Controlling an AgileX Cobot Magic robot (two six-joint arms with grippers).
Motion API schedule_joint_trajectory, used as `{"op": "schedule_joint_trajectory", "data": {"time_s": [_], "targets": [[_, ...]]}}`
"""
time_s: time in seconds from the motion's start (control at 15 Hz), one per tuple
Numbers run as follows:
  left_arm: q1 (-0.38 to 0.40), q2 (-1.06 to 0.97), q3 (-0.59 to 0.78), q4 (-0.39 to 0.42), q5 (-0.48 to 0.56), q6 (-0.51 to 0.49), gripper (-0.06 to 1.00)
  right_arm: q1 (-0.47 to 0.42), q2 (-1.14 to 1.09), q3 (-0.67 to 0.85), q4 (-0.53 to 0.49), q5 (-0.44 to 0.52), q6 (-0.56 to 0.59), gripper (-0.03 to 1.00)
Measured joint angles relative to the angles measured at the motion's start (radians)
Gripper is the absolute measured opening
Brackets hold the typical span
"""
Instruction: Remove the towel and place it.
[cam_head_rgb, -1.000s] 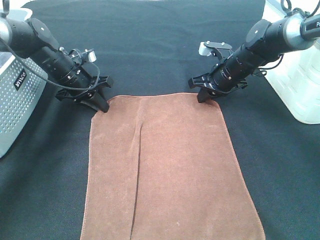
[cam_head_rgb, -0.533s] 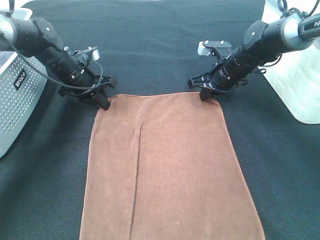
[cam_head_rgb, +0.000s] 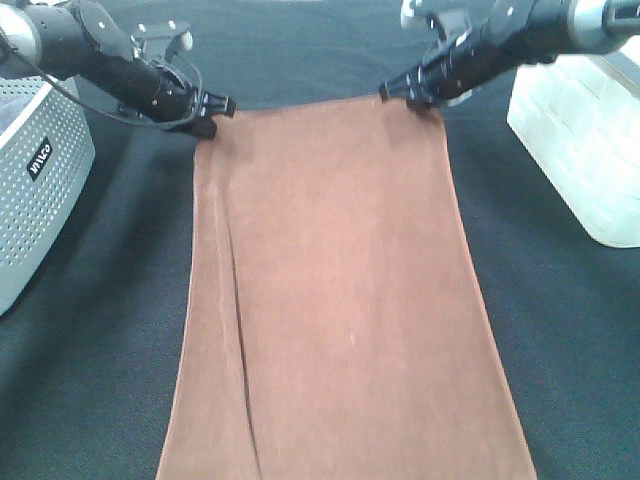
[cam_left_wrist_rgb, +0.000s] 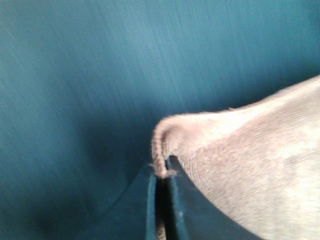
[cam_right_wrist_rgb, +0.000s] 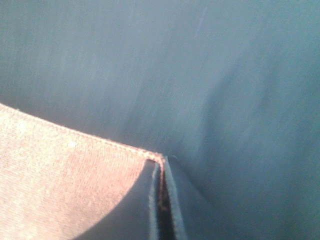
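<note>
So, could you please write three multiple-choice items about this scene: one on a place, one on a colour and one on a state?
1. In the high view, the basket stands
A. left of the towel
B. right of it
C. on it

2. The towel is
A. white
B. rust-brown
C. green

3. The left gripper and right gripper are
A. both open
B. one open, one shut
C. each shut on a towel corner

Answers:
1 A, the basket sits at the left edge, apart from the towel.
2 B, its cloth is plainly brown.
3 C, each wrist view shows a corner pinched.
</note>
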Motion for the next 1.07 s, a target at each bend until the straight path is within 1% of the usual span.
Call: {"op": "schedule_joint_trajectory", "data": {"time_s": [0.13, 0.2, 0.27, 0.33, 0.4, 0.47, 0.6, 0.67, 0.73, 0.8, 0.93, 1.07], "targets": [[-0.002, 0.000, -0.002, -0.005, -0.107, 0.000, 0.01, 0.000, 0.011, -0.012, -0.032, -0.074, 0.000, 0.00], [-0.002, 0.000, -0.002, -0.005, -0.107, 0.000, 0.01, 0.000, 0.011, -0.012, -0.032, -0.074, 0.000, 0.00], [-0.020, 0.000, -0.002, -0.005, -0.238, 0.012, 0.01, 0.000, 0.050, -0.014, -0.081, -0.172, -0.001, 0.00], [-0.020, 0.000, -0.002, -0.005, -0.238, 0.012, 0.01, 0.000, 0.050, -0.014, -0.081, -0.172, -0.001, 0.00], [-0.032, 0.008, -0.006, -0.004, -0.306, 0.026, 0.01, 0.000, 0.073, -0.014, -0.087, -0.227, -0.001, 0.00], [-0.041, 0.022, -0.014, -0.004, -0.349, 0.039, 0.01, 0.000, 0.094, -0.014, -0.089, -0.279, -0.001, 0.00], [-0.048, 0.074, -0.039, -0.004, -0.391, 0.042, 0.01, 0.000, 0.131, -0.014, -0.104, -0.420, -0.004, 0.00], [-0.048, 0.101, -0.043, -0.004, -0.404, 0.042, 0.01, 0.000, 0.137, -0.014, -0.113, -0.448, -0.005, 0.00], [-0.051, 0.139, -0.043, -0.004, -0.449, 0.042, 0.01, 0.002, 0.153, -0.014, -0.156, -0.523, -0.006, 0.00], [-0.055, 0.158, -0.047, -0.004, -0.496, 0.042, 0.01, 0.005, 0.163, -0.014, -0.186, -0.559, -0.005, 0.00], [-0.066, 0.185, -0.055, -0.004, -0.597, 0.030, 0.01, 0.005, 0.185, -0.014, -0.215, -0.621, 0.007, 0.00], [-0.072, 0.214, -0.093, -0.001, -0.637, 0.012, 0.01, 0.005, 0.219, -0.014, -0.230, -0.674, 0.011, 0.00]]}}
